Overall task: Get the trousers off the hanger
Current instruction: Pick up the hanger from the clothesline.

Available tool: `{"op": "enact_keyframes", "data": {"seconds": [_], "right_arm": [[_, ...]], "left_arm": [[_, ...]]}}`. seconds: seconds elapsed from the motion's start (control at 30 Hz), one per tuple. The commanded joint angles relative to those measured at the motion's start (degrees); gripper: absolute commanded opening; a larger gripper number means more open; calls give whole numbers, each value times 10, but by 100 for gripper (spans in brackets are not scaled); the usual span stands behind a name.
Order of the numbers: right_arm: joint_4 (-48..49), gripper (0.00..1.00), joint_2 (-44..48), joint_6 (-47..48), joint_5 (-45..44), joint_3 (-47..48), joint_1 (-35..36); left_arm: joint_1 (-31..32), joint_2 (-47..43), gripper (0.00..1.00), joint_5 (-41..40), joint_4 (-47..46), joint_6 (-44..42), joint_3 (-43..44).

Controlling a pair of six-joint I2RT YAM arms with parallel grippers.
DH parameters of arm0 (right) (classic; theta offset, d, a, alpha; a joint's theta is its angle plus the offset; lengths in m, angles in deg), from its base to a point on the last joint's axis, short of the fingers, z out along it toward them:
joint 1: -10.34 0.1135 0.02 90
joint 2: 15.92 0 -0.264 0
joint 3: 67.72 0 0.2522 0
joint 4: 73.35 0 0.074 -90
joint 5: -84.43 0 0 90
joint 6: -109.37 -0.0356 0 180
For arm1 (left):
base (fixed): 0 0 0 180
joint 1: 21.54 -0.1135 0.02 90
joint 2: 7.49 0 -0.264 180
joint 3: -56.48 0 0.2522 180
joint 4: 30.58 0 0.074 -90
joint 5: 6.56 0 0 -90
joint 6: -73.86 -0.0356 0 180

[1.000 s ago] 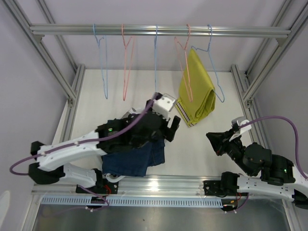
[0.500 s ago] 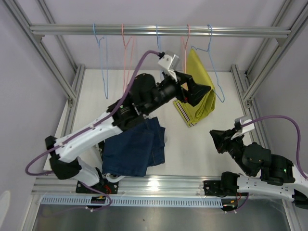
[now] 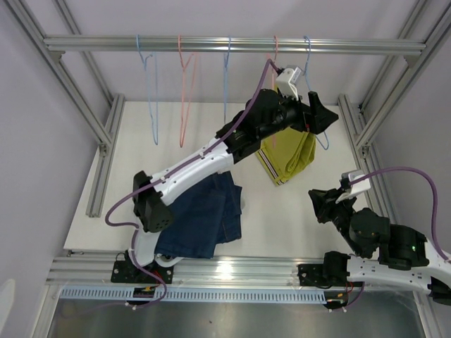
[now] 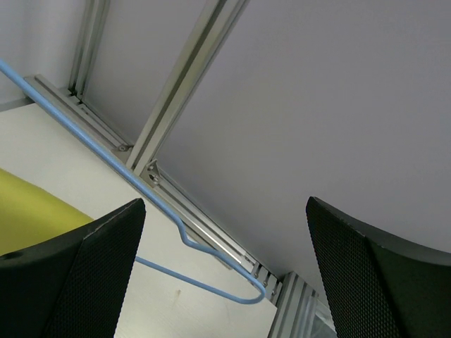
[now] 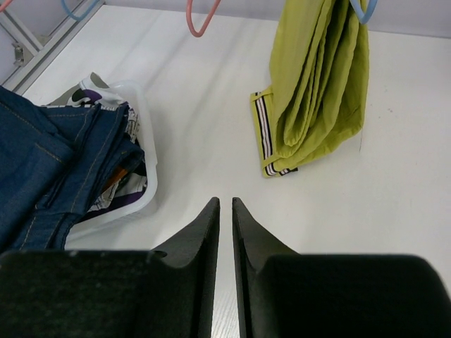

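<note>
Reaching up under the right part of the rail (image 3: 232,46), your left gripper (image 3: 323,117) sits with its fingers spread wide and nothing between them. Its wrist view shows the two black pads (image 4: 91,282) far apart, with the thin wire of the blue hanger (image 4: 176,225) crossing the gap farther off. From these views you cannot tell whether either finger touches that wire. The mustard yellow trousers (image 3: 289,151) hang folded below that same stretch of rail, draped over the blue hanger (image 3: 323,141). Their striped waistband is at the low end, close above the white table (image 3: 282,218). The left gripper is just beside the upper fold of the cloth, on the side toward the rail's right end, and a pink hanger (image 3: 274,56) hooks onto the rail just left of it. Your right gripper (image 3: 315,203) is low and well below the rail's right end. Its fingers are drawn together with only a thin slit between them (image 5: 225,211), and they hold nothing. It points at the mustard yellow trousers (image 5: 317,91) from well apart. Farther from the rail, under its middle, the navy trousers (image 3: 201,222) lie piled over a white basket (image 5: 141,141) at the near edge, with patterned cloth showing beneath them inside it. Three more wire hangers (image 3: 184,98) hang along the rail's left half.
</note>
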Motion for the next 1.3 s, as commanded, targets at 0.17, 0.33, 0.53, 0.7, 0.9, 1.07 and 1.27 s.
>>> {"op": "enact_keyframes", "data": {"seconds": [0.17,0.33,0.53,0.7,0.9,1.07,1.27], "right_arm": [[3,16,-2,-14,-26,2,-2],[8,16,-10,-9,-26,0,-5],[20,17,-20,0,-19,-7,-16],[27,18,-37,10,0,-11,-33],[31,18,-50,14,15,-12,-47],[34,18,-46,15,19,-12,-55],[33,19,-44,14,23,-12,-58]], "left_arm": [[-29,29,99,-6,-16,17,50],[-50,65,99,3,-30,30,65],[-76,121,100,56,-133,94,79],[-84,152,99,114,-271,177,78],[-84,153,99,117,-341,227,78],[-84,150,87,124,-362,249,77],[-83,160,47,133,-374,284,90]]}}
